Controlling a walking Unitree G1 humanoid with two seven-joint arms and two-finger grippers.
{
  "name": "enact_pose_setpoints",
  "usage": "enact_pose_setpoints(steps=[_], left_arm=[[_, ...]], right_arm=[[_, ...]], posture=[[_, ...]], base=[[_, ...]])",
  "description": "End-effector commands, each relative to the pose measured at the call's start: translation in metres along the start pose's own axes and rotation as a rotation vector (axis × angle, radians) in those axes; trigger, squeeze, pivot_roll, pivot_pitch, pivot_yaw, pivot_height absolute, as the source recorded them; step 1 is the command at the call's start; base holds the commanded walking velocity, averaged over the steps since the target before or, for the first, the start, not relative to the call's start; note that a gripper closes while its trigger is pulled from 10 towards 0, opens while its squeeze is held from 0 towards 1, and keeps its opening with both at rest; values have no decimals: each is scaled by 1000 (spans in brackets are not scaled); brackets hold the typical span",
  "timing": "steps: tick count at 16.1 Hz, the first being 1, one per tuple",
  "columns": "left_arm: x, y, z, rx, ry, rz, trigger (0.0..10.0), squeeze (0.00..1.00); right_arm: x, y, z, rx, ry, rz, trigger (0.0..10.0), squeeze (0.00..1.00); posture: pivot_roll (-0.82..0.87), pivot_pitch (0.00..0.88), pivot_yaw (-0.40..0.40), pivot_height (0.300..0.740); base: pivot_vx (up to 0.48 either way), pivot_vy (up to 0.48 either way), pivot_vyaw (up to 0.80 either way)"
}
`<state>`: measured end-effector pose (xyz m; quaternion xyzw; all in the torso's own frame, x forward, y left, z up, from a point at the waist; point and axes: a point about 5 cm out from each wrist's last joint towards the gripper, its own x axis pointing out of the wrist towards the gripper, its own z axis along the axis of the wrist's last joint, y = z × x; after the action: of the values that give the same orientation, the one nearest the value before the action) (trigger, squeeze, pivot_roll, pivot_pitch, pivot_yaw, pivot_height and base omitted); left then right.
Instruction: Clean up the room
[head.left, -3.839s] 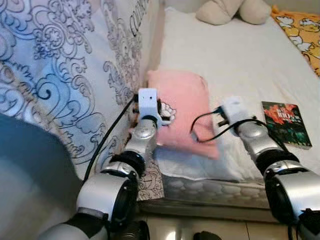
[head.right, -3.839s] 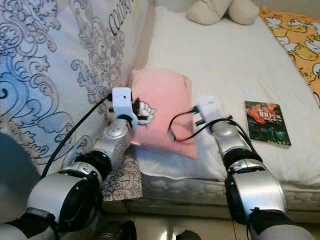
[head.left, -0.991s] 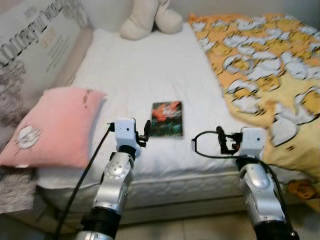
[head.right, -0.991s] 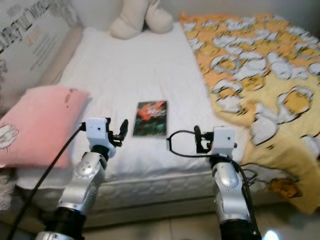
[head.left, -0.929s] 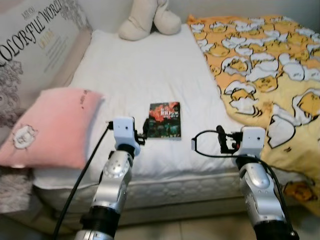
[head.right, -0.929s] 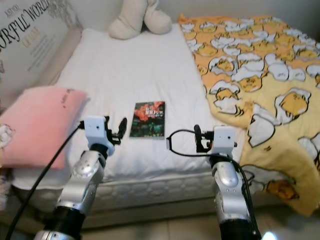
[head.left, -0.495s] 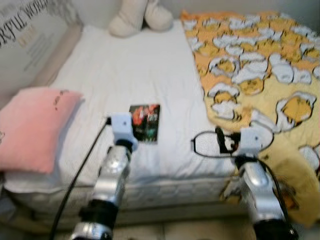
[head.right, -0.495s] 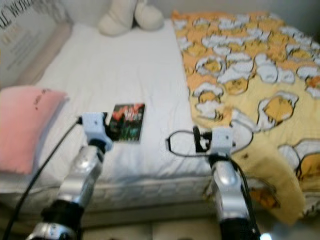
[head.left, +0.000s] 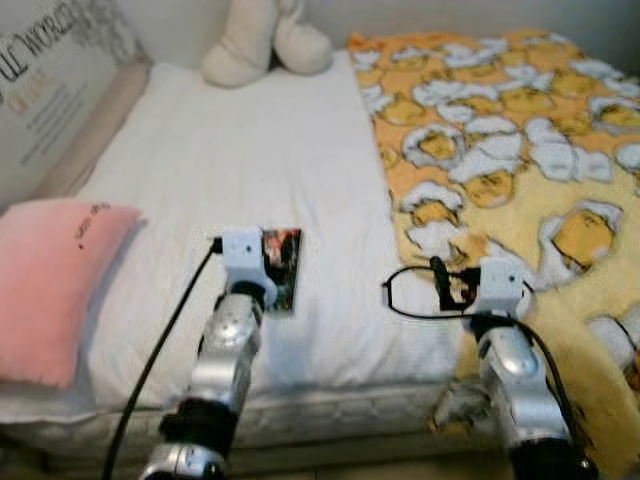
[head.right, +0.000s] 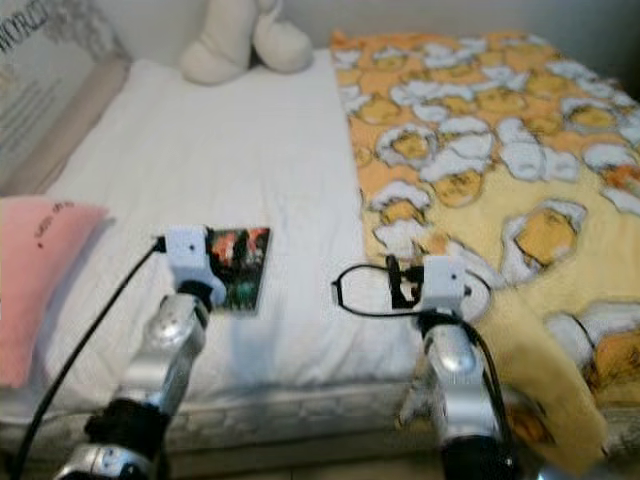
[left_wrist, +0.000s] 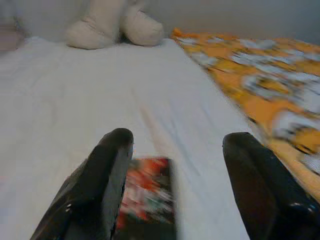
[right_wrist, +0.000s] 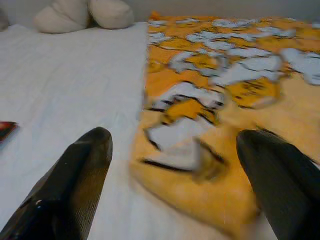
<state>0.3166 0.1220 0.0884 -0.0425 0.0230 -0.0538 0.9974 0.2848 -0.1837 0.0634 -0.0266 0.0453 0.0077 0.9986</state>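
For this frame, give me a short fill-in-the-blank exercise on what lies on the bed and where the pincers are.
1. The book lies flat on the ____ sheet.
2. The left pincer is open, its fingers pointing toward the ____.
3. The right pincer is open above the edge of the yellow ____.
4. At the bed's left edge lies a ____ pillow.

Missing words: white; book; blanket; pink

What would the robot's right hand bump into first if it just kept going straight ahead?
Probably the yellow blanket. The right hand is open and points at the blanket's folded edge on the white bed, which lies between its fingers. Depth is hard to judge, so this is a guess.
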Motion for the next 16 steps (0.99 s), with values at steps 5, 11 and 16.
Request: enact_pose_setpoints(steps=[5,11,16], left_arm=[[-1,31,-4,2,43,134,10000,0],[37,17,-11,52,284,-10,10000,0],[48,21,-6,3,342,20,10000,0]], right_arm=[[0,15,1,9,-3,56,10000,0],[-17,9,-12,50,64,23,10000,0],[-63,-7,-24,-27,139,34,10000,0]], posture=[[-169,0,73,740],[-181,23,44,740],[-277,140,9,740]], base=[[184,277,0],[0,0,0],[0,0,0]])
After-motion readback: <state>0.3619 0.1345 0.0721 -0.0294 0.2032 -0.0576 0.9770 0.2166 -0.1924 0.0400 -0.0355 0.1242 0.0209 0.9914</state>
